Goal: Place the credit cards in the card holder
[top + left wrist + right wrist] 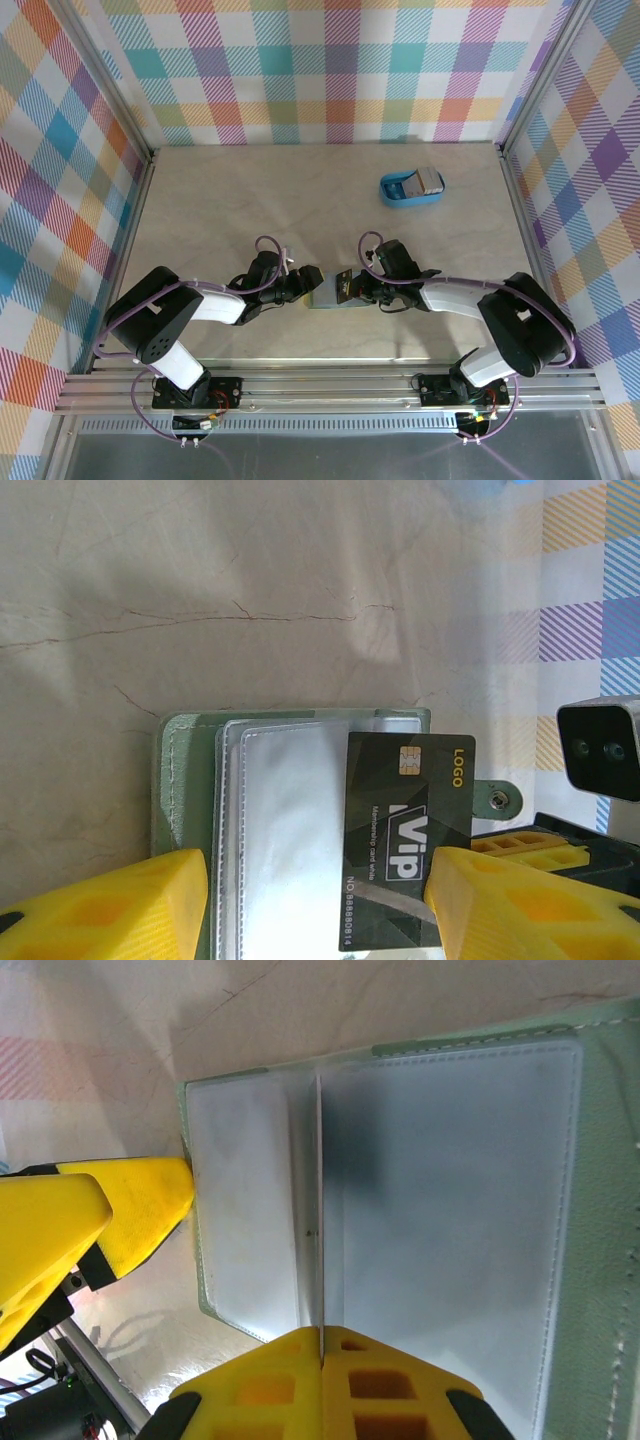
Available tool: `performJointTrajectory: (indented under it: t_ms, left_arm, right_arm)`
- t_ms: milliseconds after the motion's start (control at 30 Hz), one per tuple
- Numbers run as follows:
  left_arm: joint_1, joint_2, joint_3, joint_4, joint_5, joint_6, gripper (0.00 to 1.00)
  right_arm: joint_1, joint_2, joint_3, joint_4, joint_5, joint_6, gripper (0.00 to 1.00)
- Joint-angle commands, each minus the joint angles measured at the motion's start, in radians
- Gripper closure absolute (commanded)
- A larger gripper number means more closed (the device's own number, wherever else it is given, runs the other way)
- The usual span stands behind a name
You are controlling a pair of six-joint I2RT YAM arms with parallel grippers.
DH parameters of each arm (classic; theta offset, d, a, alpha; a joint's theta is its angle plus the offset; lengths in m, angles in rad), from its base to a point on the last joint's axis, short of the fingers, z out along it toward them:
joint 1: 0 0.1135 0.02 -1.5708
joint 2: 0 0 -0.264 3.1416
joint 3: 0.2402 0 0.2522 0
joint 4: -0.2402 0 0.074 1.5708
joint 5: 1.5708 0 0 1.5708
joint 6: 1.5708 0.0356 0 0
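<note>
On the worktop (250, 200), near the middle of its near edge, the sage-green card holder (322, 299) is seen lying flat between the two arms. It is met from the left by the left gripper (305, 283) and from the right by the right gripper (353, 290), at whose tips a dark credit card (344, 285) is seen over the holder's right end. Well apart, toward the far right corner, a blue tray (386, 189) is set, with pale cards (428, 181) in it.

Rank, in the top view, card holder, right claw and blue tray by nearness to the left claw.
1. card holder, just right of the left claw.
2. right claw, at the holder's far end.
3. blue tray, far back right.
</note>
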Motion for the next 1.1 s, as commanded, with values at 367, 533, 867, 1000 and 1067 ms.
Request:
performJointTrajectory:
  t_ms: [367, 533, 867, 1000, 1067]
  left_arm:
    - [-0.028, 0.055, -0.016, 0.026, 0.001, -0.011, 0.39]
    - [-0.030, 0.057, -0.020, 0.030, -0.002, -0.011, 0.39]
    - [-0.032, 0.066, -0.026, 0.044, -0.004, -0.013, 0.40]
    - [-0.032, 0.072, -0.023, 0.044, -0.005, -0.013, 0.40]
    - [-0.032, 0.074, -0.023, 0.046, -0.005, -0.013, 0.40]
  right_arm:
    - [-0.002, 0.021, 0.009, 0.043, -0.044, 0.016, 1.00]
    - [-0.002, 0.032, 0.000, 0.057, -0.046, 0.024, 1.00]
    - [-0.002, 0.055, -0.006, 0.091, -0.067, 0.036, 1.00]
    - [-0.001, 0.060, -0.015, 0.099, -0.068, 0.048, 1.00]
    - [-0.001, 0.051, -0.019, 0.082, -0.059, 0.051, 1.00]
